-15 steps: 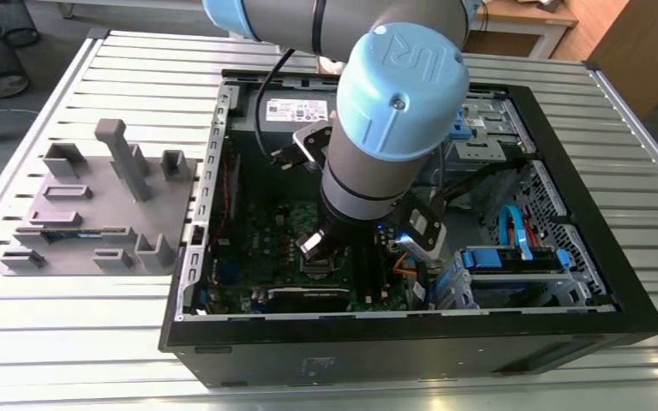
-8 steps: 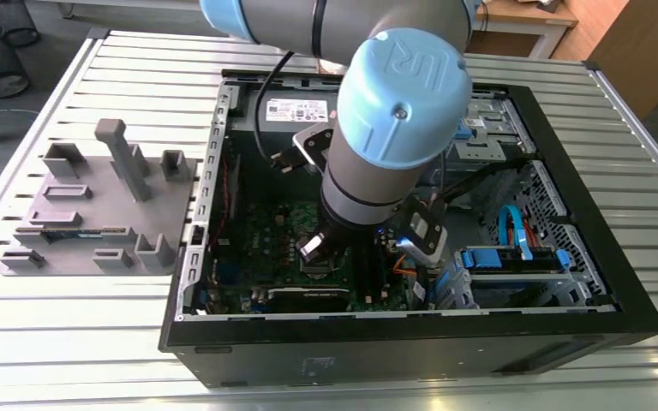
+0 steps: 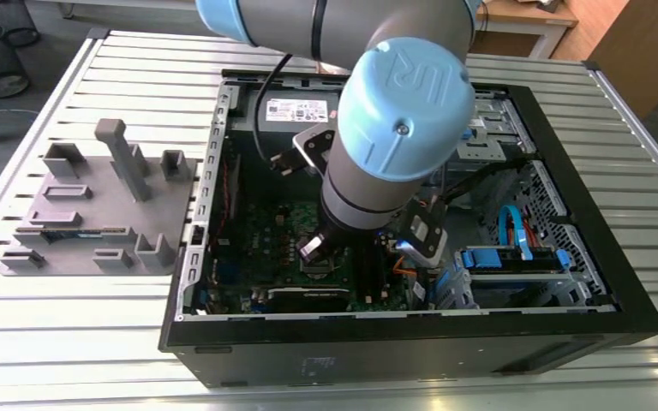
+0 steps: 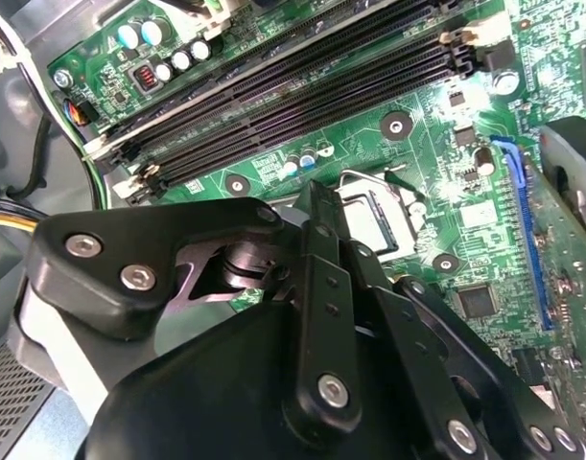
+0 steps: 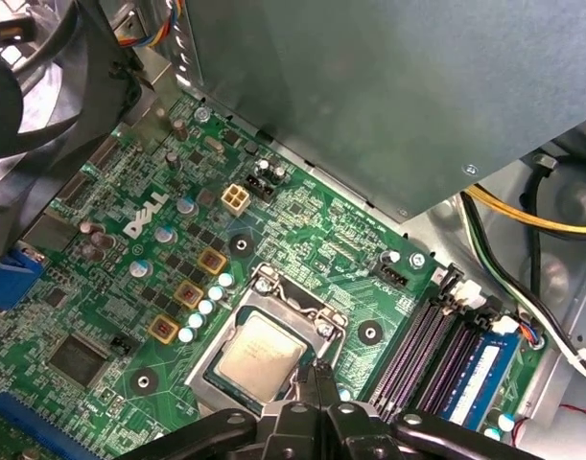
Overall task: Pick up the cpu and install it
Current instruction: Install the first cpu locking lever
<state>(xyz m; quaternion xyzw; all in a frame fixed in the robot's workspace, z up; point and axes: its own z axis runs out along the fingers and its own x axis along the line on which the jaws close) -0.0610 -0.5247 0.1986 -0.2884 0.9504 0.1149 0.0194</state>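
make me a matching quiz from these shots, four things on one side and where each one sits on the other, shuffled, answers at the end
Things:
1. cpu
2. grey fixture block
3. memory slots
4. gripper

Places:
a. on the slatted table, at the exterior view's left of the computer case
b. long and dark, beside the socket
c. inside the case, at the socket's edge
d. lying flat in the socket

Pairs: 1-d, 2-a, 3-b, 4-c
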